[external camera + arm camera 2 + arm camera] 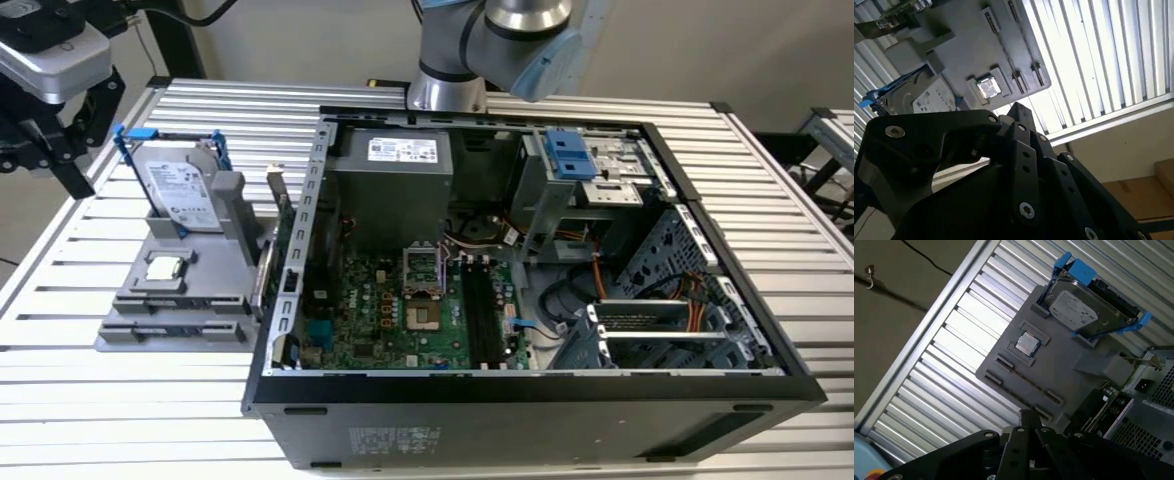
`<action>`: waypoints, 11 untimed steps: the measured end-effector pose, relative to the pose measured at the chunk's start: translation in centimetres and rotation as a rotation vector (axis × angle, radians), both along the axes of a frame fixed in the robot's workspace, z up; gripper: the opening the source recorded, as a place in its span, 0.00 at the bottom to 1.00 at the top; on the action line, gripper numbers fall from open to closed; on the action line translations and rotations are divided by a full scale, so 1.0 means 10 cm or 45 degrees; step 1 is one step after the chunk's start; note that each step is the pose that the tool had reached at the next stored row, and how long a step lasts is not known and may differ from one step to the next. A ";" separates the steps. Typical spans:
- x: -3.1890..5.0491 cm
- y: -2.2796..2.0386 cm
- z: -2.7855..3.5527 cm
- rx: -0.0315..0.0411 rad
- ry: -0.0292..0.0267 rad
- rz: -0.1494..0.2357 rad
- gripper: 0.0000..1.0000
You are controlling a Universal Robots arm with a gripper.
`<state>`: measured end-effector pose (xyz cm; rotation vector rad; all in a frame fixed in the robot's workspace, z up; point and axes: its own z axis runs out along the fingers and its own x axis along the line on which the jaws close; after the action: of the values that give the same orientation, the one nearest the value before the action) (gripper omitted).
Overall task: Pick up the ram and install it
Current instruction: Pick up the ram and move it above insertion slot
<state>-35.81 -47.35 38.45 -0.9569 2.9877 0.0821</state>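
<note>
At the exterior view's far left the tool (76,172) hangs near the edge of the slatted table (107,405), well apart from the ram. In both wrist views its black fingers (1027,416) meet at the tips, drawn together with nothing between them. To the right, a grey holder tray (134,335) sits on the table. A silver hard drive (178,188) in a blue frame leans upright at the tray's far end. A small square processor (166,267) lies flat in a recess nearer the middle. The ram (278,225) stands on its long edge in the two long slotted holders at the tray's near end. Further right the case lies open with its motherboard (387,320) facing up. The arm's base (447,90) rises behind the case.
</note>
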 end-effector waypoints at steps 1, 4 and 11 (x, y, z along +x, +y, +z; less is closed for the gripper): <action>0.000 0.000 0.000 -0.0001 0.0000 0.021 0.00; 0.000 0.000 0.000 0.0000 0.0001 0.080 0.00; 0.000 0.000 0.001 -0.0002 -0.0007 0.228 0.00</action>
<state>-35.81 -47.35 38.46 -1.2214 2.8942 0.0818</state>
